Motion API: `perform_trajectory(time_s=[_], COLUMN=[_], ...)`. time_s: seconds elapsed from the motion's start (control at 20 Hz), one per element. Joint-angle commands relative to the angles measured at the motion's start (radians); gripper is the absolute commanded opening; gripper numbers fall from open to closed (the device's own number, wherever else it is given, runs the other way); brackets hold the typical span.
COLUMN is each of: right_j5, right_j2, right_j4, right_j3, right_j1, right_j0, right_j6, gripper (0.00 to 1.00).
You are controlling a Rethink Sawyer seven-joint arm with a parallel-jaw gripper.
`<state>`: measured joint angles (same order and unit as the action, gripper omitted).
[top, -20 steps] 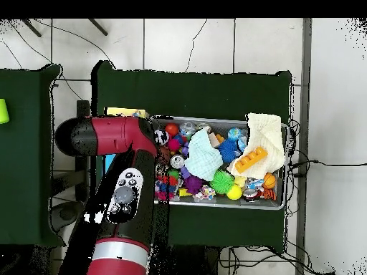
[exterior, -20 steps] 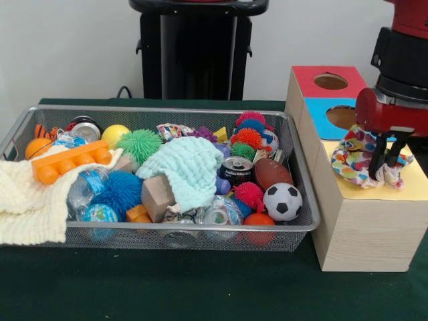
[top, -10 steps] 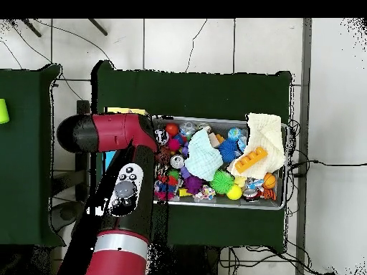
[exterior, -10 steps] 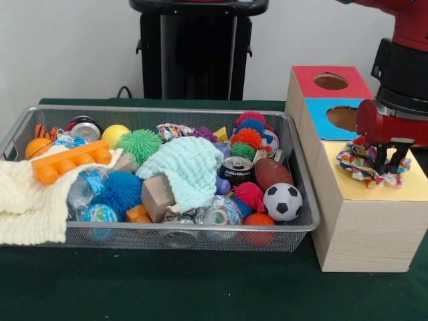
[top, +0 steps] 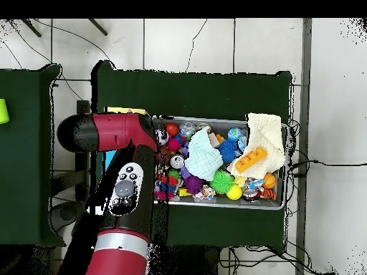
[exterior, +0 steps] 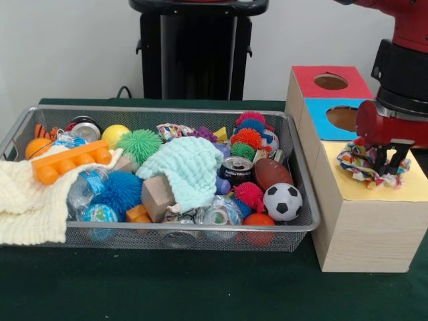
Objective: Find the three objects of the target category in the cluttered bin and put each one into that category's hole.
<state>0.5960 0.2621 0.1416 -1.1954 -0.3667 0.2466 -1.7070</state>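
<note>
My gripper point(exterior: 390, 162) stands low over the yellow top point(exterior: 416, 184) of the light wooden box at the right of the front view. Its fingers point(exterior: 380, 160) are sunk into a white printed rag point(exterior: 358, 162), which lies bunched on the yellow top around them. The gap between the fingers matches the gap they had while carrying it. The yellow box's hole is hidden under the rag. Another printed rag point(exterior: 172, 130) lies at the back of the wire-mesh bin point(exterior: 167, 109). In the overhead view the arm point(top: 115, 136) covers the gripper and the boxes.
The blue-topped box hole point(exterior: 342, 117) and the red-topped box hole point(exterior: 330, 81) lie just behind the gripper. In the bin lie a mint knitted cloth point(exterior: 184, 167), a cream knitted cloth point(exterior: 27, 200), a soccer ball point(exterior: 282, 201), a can point(exterior: 236, 170) and spiky balls.
One second ago the rag was already on the yellow top around the gripper's fingers. The gripper came down only slightly and the rag still lies bunched on the top. Nothing moved in the last half second.
</note>
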Motion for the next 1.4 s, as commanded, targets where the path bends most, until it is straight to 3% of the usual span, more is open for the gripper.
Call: perform_trajectory(time_s=[0.05,1.4], right_j5=[-0.088,-0.105], right_j2=[-0.089,-0.141], right_j4=[0.008,-0.022], right_j3=[0.060,0.131], right_j1=[0.145,0.208], right_j0=[-0.068,-0.123], right_j6=[-0.161,-0.105], gripper=[0.00,0.00])
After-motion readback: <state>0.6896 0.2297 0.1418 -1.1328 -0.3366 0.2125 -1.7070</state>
